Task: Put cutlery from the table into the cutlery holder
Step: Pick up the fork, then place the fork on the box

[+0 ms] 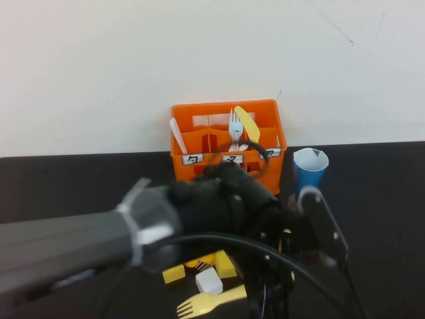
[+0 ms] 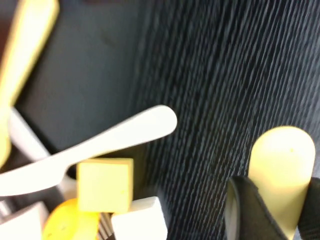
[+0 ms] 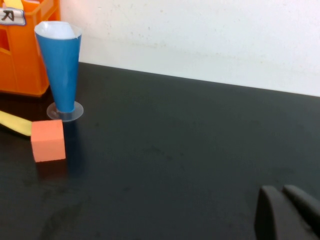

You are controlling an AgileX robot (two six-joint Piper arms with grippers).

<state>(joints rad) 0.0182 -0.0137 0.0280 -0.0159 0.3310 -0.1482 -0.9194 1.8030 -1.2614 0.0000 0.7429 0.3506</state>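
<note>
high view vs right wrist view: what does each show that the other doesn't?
Only the high view: the left gripper holding up the pale yellow plastic fork, a white block and yellow block below it, and a white fork standing in the crate.
Only the right wrist view: a small orange cube near the cup, and the right gripper shut, hovering over bare table.
Both: the orange plastic crate with labels, the blue cone-shaped cup, and the black table.

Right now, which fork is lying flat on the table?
The fork whose tines show between the blocks; the pale yellow one is held up in the left gripper, and the white fork stands in the orange holder. The right gripper hangs shut.
</note>
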